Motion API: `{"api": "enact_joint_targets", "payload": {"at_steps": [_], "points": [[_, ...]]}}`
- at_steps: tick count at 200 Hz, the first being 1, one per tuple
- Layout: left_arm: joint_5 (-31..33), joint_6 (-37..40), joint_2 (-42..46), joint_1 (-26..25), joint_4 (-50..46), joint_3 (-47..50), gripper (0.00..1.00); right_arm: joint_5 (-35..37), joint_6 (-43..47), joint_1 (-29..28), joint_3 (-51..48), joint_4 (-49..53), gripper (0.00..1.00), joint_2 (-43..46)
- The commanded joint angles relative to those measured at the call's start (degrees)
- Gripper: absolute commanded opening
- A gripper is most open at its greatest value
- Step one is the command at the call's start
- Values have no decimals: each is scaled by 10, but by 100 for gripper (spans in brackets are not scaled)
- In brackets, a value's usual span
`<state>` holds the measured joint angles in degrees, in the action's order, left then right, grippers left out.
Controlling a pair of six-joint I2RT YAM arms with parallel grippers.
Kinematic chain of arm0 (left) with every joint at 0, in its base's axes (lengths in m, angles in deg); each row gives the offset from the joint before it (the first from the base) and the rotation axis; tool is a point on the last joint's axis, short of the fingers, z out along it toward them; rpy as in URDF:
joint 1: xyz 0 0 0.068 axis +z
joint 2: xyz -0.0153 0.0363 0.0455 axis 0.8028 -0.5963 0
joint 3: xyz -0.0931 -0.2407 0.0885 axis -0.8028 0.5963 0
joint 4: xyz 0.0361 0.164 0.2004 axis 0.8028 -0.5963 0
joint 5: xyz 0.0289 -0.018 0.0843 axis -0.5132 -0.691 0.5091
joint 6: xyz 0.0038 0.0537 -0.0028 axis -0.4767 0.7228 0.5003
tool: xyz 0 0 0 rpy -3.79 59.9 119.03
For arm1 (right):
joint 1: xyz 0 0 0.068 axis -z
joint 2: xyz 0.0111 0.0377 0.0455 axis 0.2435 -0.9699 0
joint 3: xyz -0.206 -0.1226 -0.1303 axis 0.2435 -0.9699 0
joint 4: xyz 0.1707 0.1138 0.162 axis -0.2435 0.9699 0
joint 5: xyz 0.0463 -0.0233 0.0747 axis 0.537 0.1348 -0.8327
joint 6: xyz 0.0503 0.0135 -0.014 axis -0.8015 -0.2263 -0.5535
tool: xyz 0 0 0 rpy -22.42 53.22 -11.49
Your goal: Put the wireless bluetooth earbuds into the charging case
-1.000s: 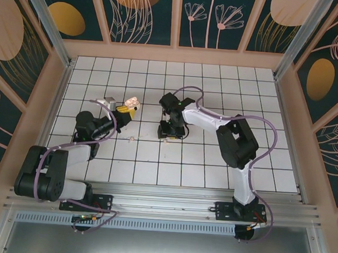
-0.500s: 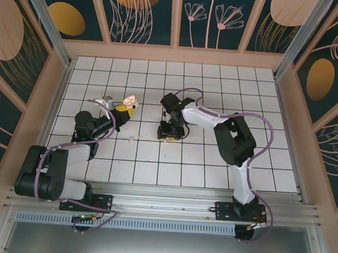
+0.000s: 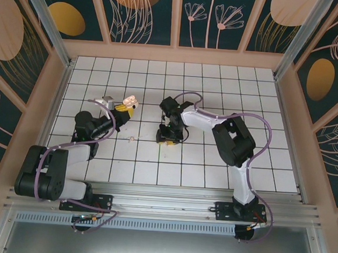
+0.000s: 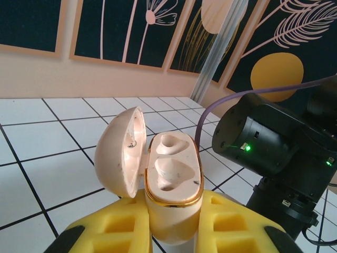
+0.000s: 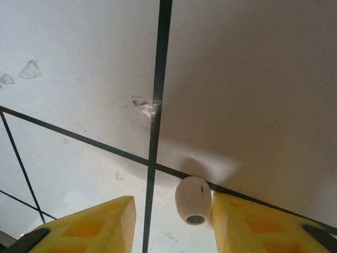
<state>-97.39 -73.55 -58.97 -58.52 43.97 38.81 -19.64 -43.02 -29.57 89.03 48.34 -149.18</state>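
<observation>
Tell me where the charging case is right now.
In the left wrist view the charging case stands lid-open, clamped in the left gripper; from above that is left of centre, with the right gripper to its right.

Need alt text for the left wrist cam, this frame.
The left hand clamps a pale pink charging case upright between yellow fingers, its lid hinged open to the left and both gold-rimmed earbud wells looking empty. Behind it lies white tiled floor, with the right arm, black, at right.
</observation>
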Motion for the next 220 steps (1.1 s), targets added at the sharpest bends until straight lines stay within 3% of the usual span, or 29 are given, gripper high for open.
{"api": "enact_joint_targets", "payload": {"at_steps": [1,29,79,220], "points": [[0,-6,15,6,24,6,2,-14,-22,-11,-9,3,43,32],[0,-7,19,6,23,7,2,1,-31,-12,8,23,43,42],[1,-9,22,6,23,9,2,88,-21,-12,98,130,39,6],[1,-10,19,6,21,8,2,92,18,-22,176,166,33,-87]]}}
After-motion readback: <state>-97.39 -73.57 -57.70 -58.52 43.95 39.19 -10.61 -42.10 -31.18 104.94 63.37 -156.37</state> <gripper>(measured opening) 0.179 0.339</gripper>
